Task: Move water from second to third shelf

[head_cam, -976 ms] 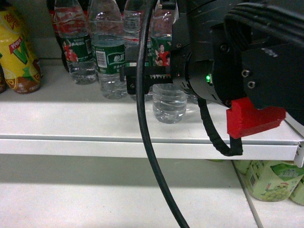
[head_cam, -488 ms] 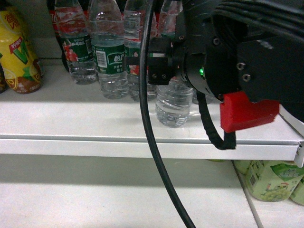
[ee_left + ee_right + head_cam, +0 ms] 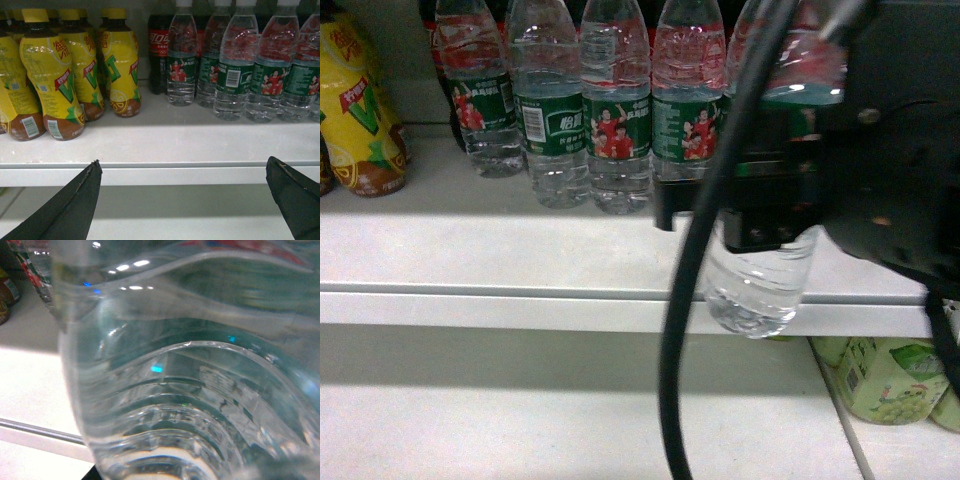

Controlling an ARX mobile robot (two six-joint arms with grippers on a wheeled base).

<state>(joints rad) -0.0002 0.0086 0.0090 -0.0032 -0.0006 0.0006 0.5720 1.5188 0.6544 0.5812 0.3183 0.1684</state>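
The water [image 3: 760, 285] is a clear ribbed bottle with a green label, held upright in front of the shelf's front edge [image 3: 520, 292]; its base hangs just below that edge. My right gripper [image 3: 740, 215] is shut round its middle. The bottle's ribbed wall [image 3: 175, 390] fills the right wrist view, so the fingers are hidden there. My left gripper [image 3: 183, 170] is open and holds nothing, low in front of the same shelf's edge [image 3: 160, 165]. It does not show in the head view.
More green-labelled water bottles [image 3: 615, 130] [image 3: 232, 75] stand in a row on the shelf, with yellow drink bottles [image 3: 355, 110] [image 3: 50, 75] to the left and cola [image 3: 159, 50] behind. A lower shelf [image 3: 520, 420] carries pale green bottles [image 3: 890, 380] at the right. A black cable [image 3: 695, 300] hangs mid-view.
My right gripper has pulled the water bottle out of the row, towards the camera and to the right. The bottle has left the shelf surface and now hangs past the front edge.
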